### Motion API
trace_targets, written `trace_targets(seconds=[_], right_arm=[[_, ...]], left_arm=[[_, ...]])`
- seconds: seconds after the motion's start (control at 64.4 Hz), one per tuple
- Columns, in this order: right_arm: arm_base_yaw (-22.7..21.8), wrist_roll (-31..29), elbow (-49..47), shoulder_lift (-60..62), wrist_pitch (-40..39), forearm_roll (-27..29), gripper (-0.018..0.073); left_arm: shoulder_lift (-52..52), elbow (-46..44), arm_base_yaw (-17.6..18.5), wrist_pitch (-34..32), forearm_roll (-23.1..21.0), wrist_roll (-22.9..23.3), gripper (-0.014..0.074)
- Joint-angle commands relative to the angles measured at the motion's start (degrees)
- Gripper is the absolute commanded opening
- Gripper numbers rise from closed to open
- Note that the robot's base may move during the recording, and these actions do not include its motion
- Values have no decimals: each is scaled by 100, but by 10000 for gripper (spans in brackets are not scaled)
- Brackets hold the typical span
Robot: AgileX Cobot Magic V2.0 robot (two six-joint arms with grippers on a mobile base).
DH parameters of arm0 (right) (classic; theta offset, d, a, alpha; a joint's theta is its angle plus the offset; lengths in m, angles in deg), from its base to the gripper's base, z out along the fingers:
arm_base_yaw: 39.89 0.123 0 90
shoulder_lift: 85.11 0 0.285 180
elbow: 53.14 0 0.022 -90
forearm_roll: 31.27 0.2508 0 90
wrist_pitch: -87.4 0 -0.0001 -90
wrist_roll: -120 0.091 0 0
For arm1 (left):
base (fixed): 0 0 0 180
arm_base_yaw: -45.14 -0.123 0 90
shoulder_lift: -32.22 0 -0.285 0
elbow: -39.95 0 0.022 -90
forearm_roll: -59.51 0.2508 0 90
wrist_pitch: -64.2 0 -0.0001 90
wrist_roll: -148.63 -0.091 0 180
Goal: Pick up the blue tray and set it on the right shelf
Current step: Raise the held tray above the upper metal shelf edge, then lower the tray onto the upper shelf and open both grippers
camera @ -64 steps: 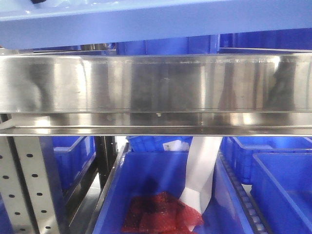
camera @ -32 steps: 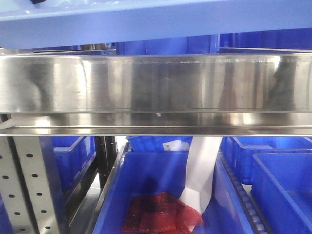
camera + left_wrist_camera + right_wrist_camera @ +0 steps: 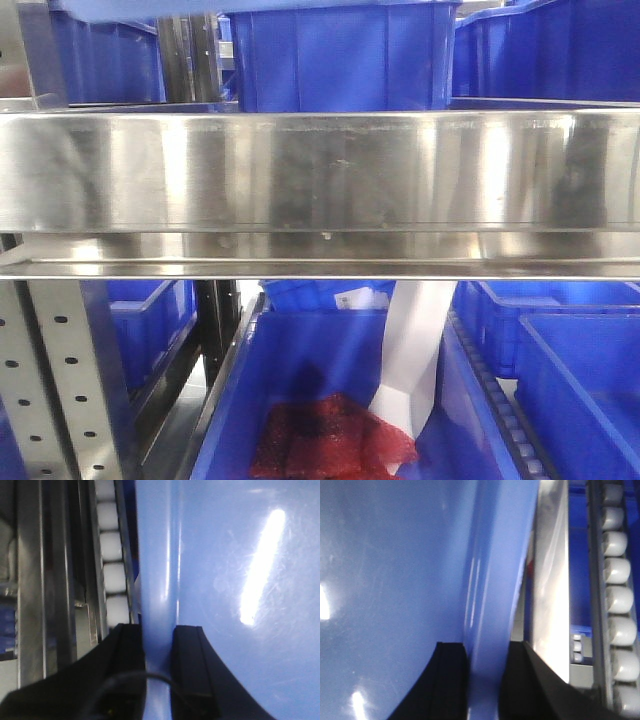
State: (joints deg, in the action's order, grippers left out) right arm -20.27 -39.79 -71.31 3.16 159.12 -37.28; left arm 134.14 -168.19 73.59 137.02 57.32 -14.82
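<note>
Racking aisle, close up. Shelf crosses the full width of the front view, its brushed steel lip streaked with soft vertical glare. Perforated upright [image 3: 55, 385] stands at near left, below the lip. Deep blue bin [image 3: 340, 55] sits above it, with more blue bins on both sides. Below, an open blue bin [image 3: 320, 350] holds a red mesh bag [image 3: 330, 435] and a white paper strip [image 3: 415, 350]. Further bins at left [image 3: 150, 325] and right [image 3: 580, 380]. White roller tracks [image 3: 112, 560] [image 3: 620, 600] run along steel rails in both wrist views.
</note>
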Motion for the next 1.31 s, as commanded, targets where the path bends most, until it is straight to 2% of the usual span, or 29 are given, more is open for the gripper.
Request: trace_targets(seconds=[0.0,0.124,0.264,0.451,0.575,0.668,0.746,0.792,0.87,1.072,1.134,1.29], right_arm=[[-125,-237,-320,-103,-321,197,55],[-193,-237,-327,-461,-635,192,55],[-194,-237,-327,-882,-892,118,56],[-205,-237,-327,-1187,-982,-75,88],[-218,-237,-327,-1222,-975,-102,308],[-242,-237,-327,-1222,-971,-102,530],[-249,-231,-327,-1215,-940,-102,647],[-249,-231,-327,-1187,-918,-108,634],[-249,-231,-327,-1112,-907,-113,629],[-249,-231,-327,-600,-854,-113,594],[-242,-231,-315,-378,-800,-113,548],[-242,-237,7,395,-856,-113,337]], left_arm=[[192,-450,5,-160,-246,-171,-48],[618,-567,-48,-239,-212,-184,-48],[935,-567,-61,-381,65,-208,-48],[1097,-567,-61,-541,78,-208,-25],[1119,-567,-61,-606,78,-208,109],[1119,-567,-61,-613,78,-208,278],[1119,-567,-61,-598,78,-208,428],[1119,-567,-61,-554,78,-208,512],[1119,-567,-61,-450,65,-208,575],[849,-567,-12,-269,65,-235,556],[637,-567,64,-269,90,-256,556],[-88,-505,451,-256,556,-400,527]])
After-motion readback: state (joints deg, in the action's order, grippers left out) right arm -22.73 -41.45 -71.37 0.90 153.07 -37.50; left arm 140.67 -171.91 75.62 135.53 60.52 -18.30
